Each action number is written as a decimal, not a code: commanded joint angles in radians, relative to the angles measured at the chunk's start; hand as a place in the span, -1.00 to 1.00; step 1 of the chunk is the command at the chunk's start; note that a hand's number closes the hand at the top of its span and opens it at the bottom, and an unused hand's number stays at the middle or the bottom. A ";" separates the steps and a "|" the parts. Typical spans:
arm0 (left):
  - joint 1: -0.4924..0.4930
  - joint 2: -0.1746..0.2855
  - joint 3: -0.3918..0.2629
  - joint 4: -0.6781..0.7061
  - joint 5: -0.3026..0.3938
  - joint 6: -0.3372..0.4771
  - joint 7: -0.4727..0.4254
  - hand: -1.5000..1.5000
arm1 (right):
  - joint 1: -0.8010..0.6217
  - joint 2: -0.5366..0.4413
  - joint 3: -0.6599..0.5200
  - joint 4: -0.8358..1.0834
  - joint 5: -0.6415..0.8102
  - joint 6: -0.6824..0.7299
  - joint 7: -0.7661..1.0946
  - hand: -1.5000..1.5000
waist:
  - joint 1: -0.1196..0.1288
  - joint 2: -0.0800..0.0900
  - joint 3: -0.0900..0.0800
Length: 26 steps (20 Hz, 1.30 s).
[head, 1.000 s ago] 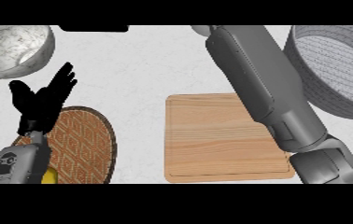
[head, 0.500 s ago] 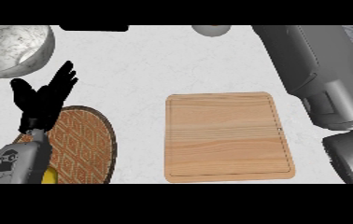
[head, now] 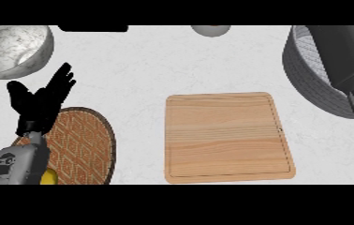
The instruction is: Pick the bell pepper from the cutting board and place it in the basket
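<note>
One hand shows: my left hand (head: 41, 102), fingers spread and upright, resting at the left edge. No bell pepper is visible, on the cutting board (head: 228, 137) or elsewhere. My right forearm (head: 339, 60) hangs over the basket (head: 310, 84), right hand hidden; a release there could miss unseen.
</note>
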State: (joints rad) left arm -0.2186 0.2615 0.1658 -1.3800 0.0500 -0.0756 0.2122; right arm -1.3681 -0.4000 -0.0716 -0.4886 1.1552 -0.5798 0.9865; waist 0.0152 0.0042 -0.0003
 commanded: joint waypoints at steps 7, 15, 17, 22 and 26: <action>0.009 -0.003 0.000 -0.027 -0.012 0.012 0.023 0.00 | 0.184 -0.109 -0.077 -0.037 -0.094 -0.020 -0.183 1.00 | -0.008 -0.003 0.001; 0.070 -0.024 -0.010 -0.064 -0.016 0.008 0.010 0.00 | 0.317 -0.104 -0.146 -0.037 -0.174 -0.149 -0.311 1.00 | 0.002 0.000 0.001; -0.034 -0.006 0.004 -0.028 0.002 0.005 0.057 0.00 | 0.301 -0.144 -0.161 -0.005 -0.072 -0.291 -0.122 -1.00 | 0.002 0.006 0.001; 0.014 -0.022 -0.008 -0.092 -0.001 0.009 0.062 0.00 | 0.306 -0.136 -0.215 0.060 -0.156 -0.268 -0.260 -1.00 | 0.010 0.003 0.001; 0.053 -0.031 -0.011 -0.067 -0.009 -0.005 0.005 0.00 | 0.329 -0.140 -0.231 0.041 -0.229 -0.242 -0.418 -1.00 | 0.007 0.002 0.001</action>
State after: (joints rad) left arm -0.2083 0.2420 0.1615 -1.4243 0.0413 -0.0721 0.2416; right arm -1.0432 -0.5468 -0.2903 -0.4551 0.9634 -0.8144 0.6487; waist 0.0198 0.0070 0.0010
